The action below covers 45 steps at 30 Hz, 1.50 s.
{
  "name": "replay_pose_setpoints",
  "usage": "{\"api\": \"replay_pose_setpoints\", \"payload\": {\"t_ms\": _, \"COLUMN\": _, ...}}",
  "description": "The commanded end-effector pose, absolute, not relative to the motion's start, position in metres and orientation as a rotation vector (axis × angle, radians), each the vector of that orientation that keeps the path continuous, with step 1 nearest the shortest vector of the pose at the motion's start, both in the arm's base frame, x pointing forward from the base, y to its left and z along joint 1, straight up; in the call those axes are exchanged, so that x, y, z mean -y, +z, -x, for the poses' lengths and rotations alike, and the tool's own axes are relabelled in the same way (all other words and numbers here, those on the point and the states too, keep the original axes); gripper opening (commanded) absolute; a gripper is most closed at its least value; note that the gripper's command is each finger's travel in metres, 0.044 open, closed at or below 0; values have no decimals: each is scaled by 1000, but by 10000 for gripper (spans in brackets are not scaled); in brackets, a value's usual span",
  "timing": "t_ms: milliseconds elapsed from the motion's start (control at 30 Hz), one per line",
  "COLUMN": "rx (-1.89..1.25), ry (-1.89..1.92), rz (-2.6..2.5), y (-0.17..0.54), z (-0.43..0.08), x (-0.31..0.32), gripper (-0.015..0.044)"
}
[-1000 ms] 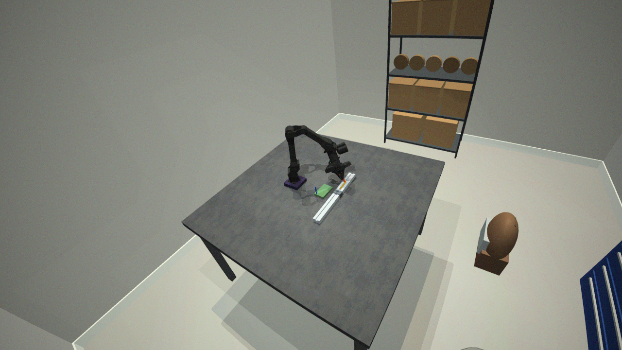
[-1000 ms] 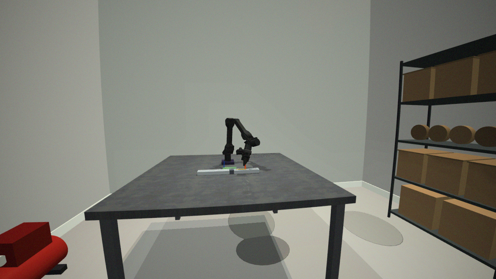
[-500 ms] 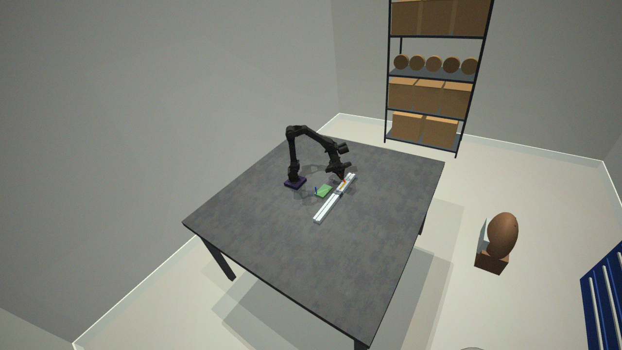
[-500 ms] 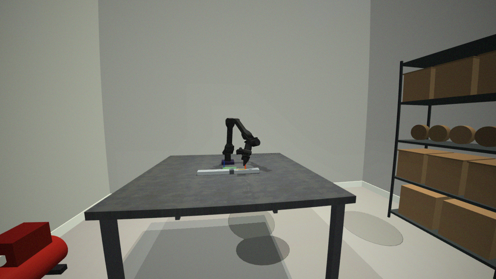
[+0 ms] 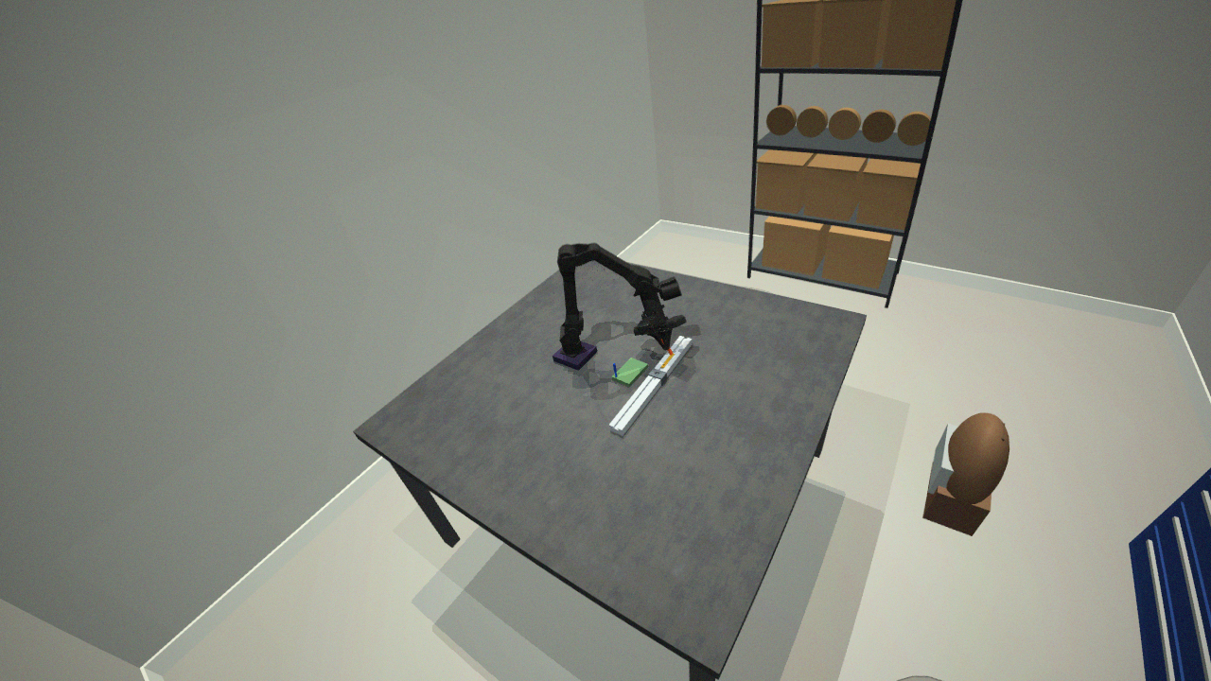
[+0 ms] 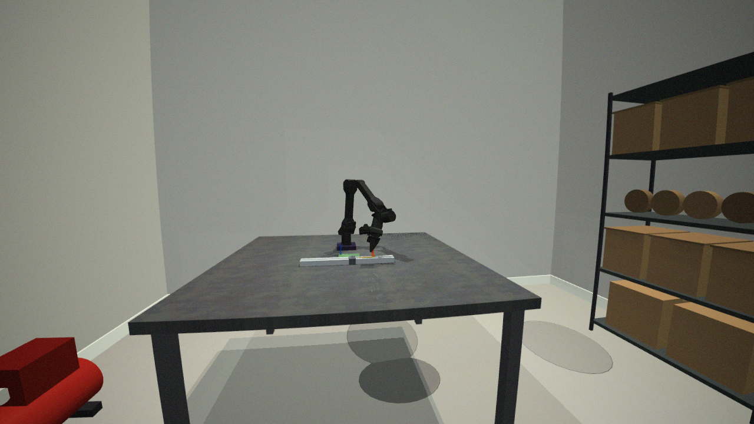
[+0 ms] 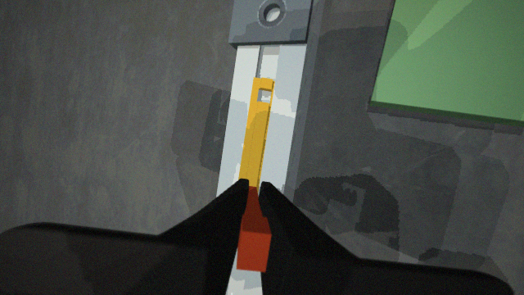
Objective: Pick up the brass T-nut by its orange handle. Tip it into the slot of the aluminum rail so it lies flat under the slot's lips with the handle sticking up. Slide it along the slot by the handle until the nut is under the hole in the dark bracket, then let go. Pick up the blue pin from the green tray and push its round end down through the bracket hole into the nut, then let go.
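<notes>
Handle [image 5: 671, 352] [image 6: 373, 254] [image 7: 254, 251] is clamped by the gripper [image 5: 666, 348] [image 6: 371, 251] [image 7: 253, 188], likely so the nut [image 5: 666, 361] [image 7: 257, 139] can be slid toward twelve o'clock in the wrist view.

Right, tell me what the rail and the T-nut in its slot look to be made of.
The rail: probably aluminum, satin finish, judging by its pale silvery-grey faces. The T-nut: likely brass, given its yellow-gold color, though its flat, even surface could also pass for painted metal or plastic.

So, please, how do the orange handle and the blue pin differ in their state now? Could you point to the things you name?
The upright orange block handle [image 5: 670, 351] [image 6: 373, 253] [image 7: 254, 251] is shut between the black fingers; the slim blue pin [image 5: 614, 370] [image 6: 340, 249] is ungripped. The handle is over the rail; the pin is at the green tray. Both stand roughly upright.
</notes>
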<state>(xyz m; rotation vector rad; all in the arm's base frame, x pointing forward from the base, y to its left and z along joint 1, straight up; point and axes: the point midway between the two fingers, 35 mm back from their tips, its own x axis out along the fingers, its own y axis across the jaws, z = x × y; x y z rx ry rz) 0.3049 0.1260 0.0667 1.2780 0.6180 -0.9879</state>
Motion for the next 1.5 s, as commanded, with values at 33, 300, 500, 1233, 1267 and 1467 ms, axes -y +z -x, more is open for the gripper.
{"api": "replay_pose_setpoints", "payload": {"t_ms": 33, "rx": -631, "ry": -991, "rz": -1270, "y": 68, "z": -306, "x": -127, "gripper": -150}}
{"api": "replay_pose_setpoints", "payload": {"t_ms": 300, "rx": -646, "ry": -1004, "rz": -1262, "y": 69, "z": -307, "x": -127, "gripper": -150}}
{"api": "replay_pose_setpoints", "payload": {"t_ms": 500, "rx": -656, "ry": -1013, "rz": -1256, "y": 69, "z": -308, "x": -127, "gripper": -150}}
{"api": "replay_pose_setpoints", "payload": {"t_ms": 1233, "rx": -696, "ry": -1047, "rz": -1232, "y": 70, "z": -311, "x": -127, "gripper": -150}}
{"api": "replay_pose_setpoints", "payload": {"t_ms": 1267, "rx": -697, "ry": -1049, "rz": -1231, "y": 70, "z": -311, "x": -127, "gripper": -150}}
{"api": "replay_pose_setpoints", "payload": {"t_ms": 1467, "rx": -708, "ry": -1057, "rz": -1225, "y": 70, "z": -311, "x": -127, "gripper": -150}}
